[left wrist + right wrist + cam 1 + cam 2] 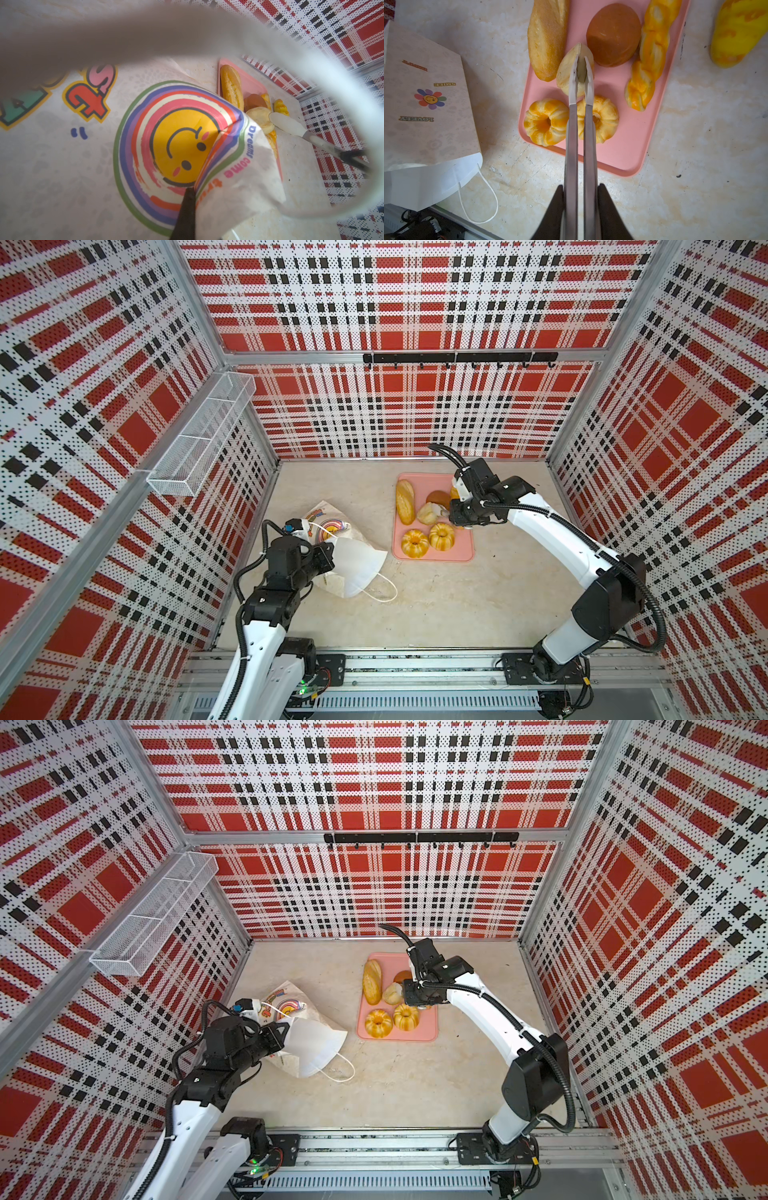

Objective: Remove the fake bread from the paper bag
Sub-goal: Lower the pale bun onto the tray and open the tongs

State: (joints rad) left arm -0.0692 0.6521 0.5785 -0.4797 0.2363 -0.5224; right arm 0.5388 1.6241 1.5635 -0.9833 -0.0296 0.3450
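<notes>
Clamps tongs [571,133] in the narrowed right gripper [580,188], tips nipping the small roll [564,72] on the pink tray [623,145], beside long loaf [546,37], bun [613,35], braid [648,62] and rings [544,122]; croissant [737,31] just off the tray; looks light and spongy, likely to squash or slip; best taken across the middle; pinches the slumped paper bag [353,568] in the tightly closed left gripper [328,551]; cannot see inside the bag, nor more than one left finger [186,212].
</notes>
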